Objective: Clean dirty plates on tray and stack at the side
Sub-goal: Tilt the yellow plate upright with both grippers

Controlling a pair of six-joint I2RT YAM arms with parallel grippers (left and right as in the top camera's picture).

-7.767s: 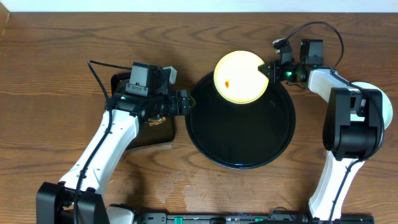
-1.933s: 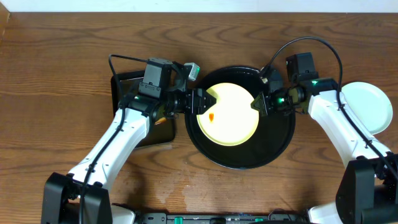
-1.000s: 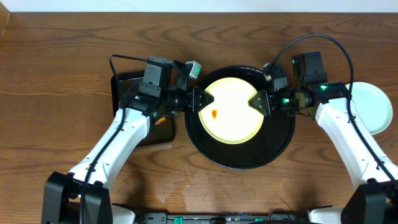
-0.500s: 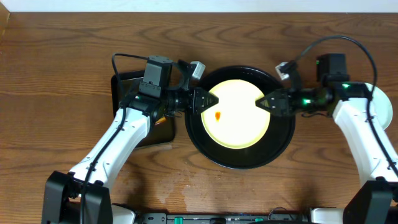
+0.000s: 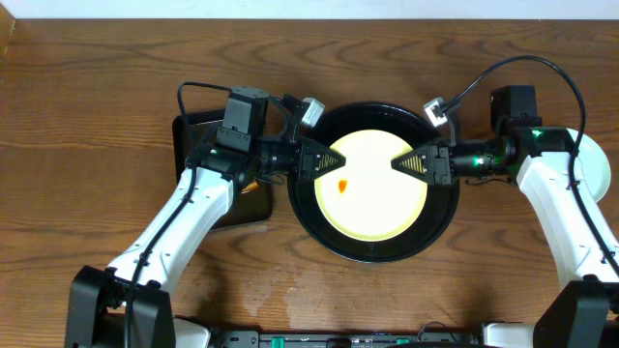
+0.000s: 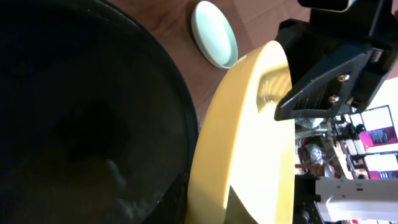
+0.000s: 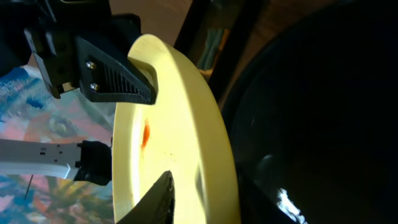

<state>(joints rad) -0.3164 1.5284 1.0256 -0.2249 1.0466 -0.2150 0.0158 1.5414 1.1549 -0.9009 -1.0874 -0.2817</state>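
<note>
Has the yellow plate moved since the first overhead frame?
Yes. The yellow plate has come from the far rim of the black tray to over its middle, toward the table's near edge.

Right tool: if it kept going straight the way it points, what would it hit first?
The pale yellow plate: the right tool sits right at its rim above the black tray, pointing across toward the left tool.
</note>
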